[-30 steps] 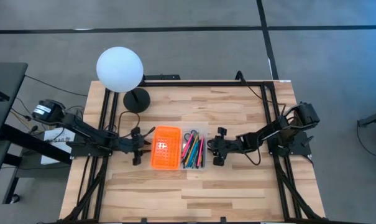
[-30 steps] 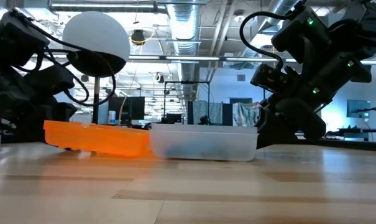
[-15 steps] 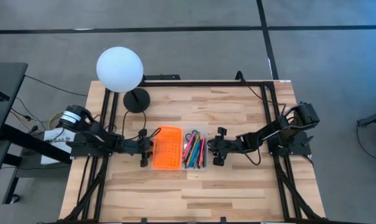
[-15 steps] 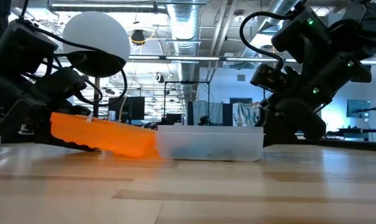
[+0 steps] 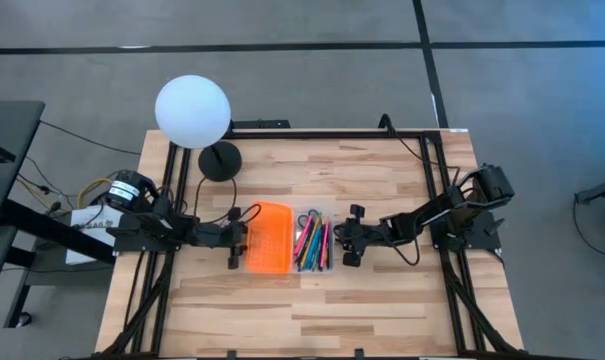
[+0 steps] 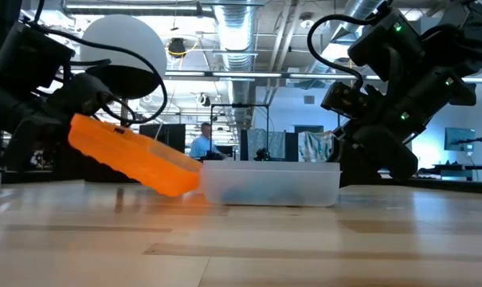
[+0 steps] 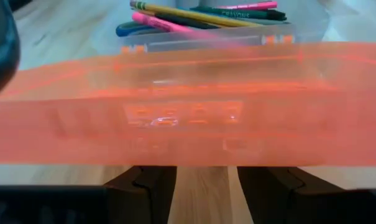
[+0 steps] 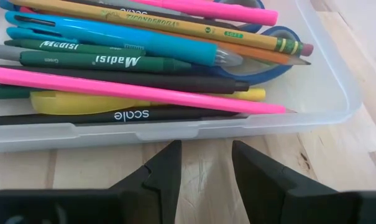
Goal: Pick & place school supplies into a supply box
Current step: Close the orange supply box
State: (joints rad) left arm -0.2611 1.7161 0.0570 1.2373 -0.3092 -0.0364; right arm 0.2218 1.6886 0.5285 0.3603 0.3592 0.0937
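Wooden tabletop carries it all: your left gripper (image 5: 234,240), fingers parted, props the orange lid (image 5: 268,238) tilted up just ahead of it, ready to fold over. Your right gripper (image 5: 349,238), parted and empty, braces beside the clear base (image 8: 324,93) holding the pens (image 8: 125,46).

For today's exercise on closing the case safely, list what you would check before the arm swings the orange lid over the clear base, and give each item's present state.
1. Supplies all inside the clear base: ok.
2. Nothing sticks up over the base rim: cannot tell.
3. Orange lid raised at its outer edge, tilting toward the base: ok.
4. Left gripper at the lid's outer edge: ok.
5. Right gripper beside the base, jaws open, holding nothing: ok.
6. Lid fully closed: not ok.
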